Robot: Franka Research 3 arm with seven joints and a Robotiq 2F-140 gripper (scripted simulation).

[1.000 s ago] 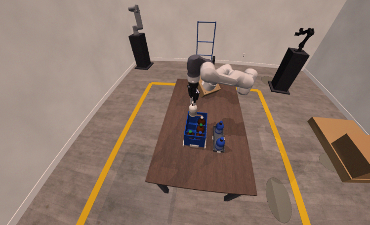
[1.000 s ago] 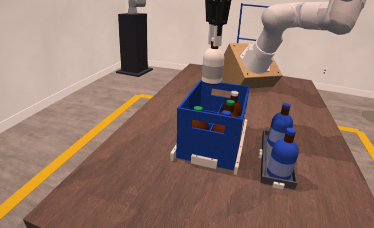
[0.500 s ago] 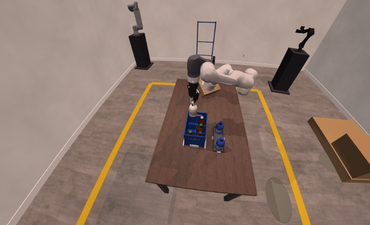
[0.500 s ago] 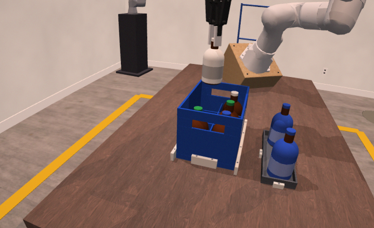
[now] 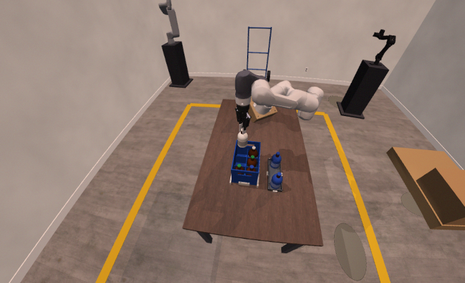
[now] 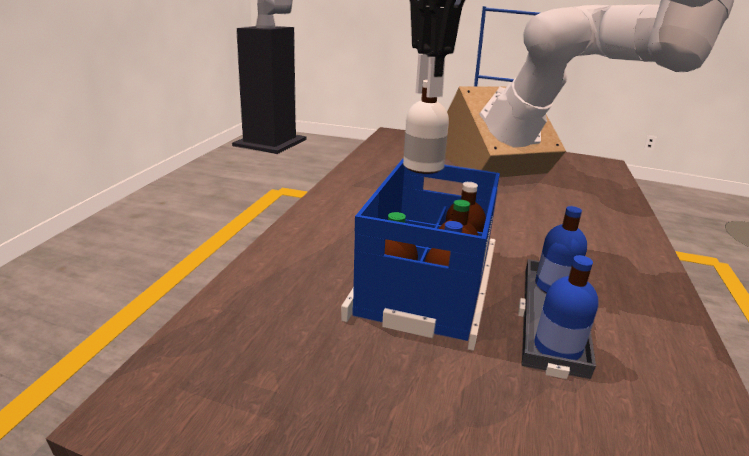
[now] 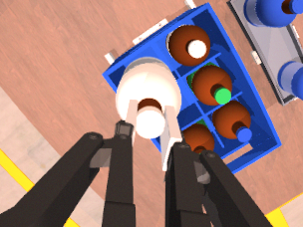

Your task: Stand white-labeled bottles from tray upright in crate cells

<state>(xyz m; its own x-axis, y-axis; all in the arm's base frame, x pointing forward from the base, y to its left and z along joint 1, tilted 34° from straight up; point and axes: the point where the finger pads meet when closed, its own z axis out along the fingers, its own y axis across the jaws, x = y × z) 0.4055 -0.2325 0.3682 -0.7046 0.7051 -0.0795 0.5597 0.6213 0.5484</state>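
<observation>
My gripper (image 5: 242, 131) (image 6: 430, 84) (image 7: 149, 115) is shut on the neck of the white-labeled bottle (image 5: 242, 139) (image 6: 425, 135) (image 7: 148, 90). The bottle hangs upright above the back left part of the blue crate (image 5: 244, 179) (image 6: 413, 294) (image 7: 275, 137); its base is about at the height of the crate's back rim. Four brown bottles stand in the crate: a white-capped one (image 6: 469, 187) (image 7: 197, 49), two with green caps, and a blue-capped one (image 6: 453, 226) (image 7: 243, 134). Two blue bottles (image 5: 276, 180) (image 6: 567, 317) stand upright on the dark tray (image 5: 270, 188) (image 6: 535, 361).
White blocks (image 6: 408, 322) sit against the crate's base, and small ones (image 6: 557, 371) against the tray. The tray stands to the right of the crate. The arm's wooden base (image 5: 264, 115) (image 6: 510, 163) is behind the crate on the table (image 5: 255, 214) (image 6: 309, 390).
</observation>
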